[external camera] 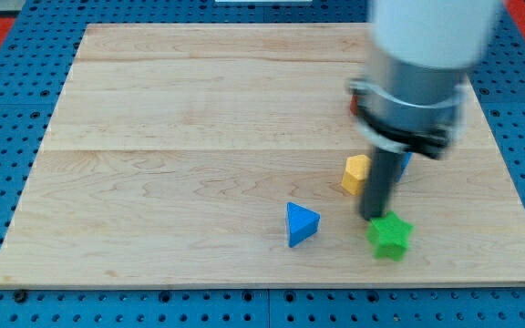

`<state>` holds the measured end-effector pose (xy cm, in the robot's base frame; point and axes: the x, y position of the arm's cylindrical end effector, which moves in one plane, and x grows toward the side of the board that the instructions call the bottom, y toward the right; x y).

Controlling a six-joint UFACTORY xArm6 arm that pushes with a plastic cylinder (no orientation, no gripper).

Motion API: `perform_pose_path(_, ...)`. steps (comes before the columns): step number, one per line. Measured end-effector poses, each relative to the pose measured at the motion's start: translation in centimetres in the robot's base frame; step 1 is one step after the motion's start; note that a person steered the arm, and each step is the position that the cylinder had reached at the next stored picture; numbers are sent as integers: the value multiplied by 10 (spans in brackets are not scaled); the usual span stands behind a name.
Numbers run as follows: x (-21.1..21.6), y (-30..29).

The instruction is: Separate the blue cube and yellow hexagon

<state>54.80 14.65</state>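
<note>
Wooden board (199, 137) carries the arm (422, 64), whose rod holds nothing, my tip (373, 217) down just right of yellow hexagon (355, 173), w/ green star (390, 236) below it, blue triangular block (301, 223) left; blue cube mostly hidden behind rod.

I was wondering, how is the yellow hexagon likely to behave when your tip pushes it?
The yellow hexagon looks rigid and flat-bottomed, so it should slide, not roll. The wooden board looks smooth, so probably little drag. My tip sits off-centre at its right, so it may twist.
</note>
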Motion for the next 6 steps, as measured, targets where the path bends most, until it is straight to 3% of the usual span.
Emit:
perform_pose_path(2, -60, 79)
perform_pose_path(4, -67, -11)
perform_pose_path(5, -100, -120)
perform_pose_path(6, -108, -105)
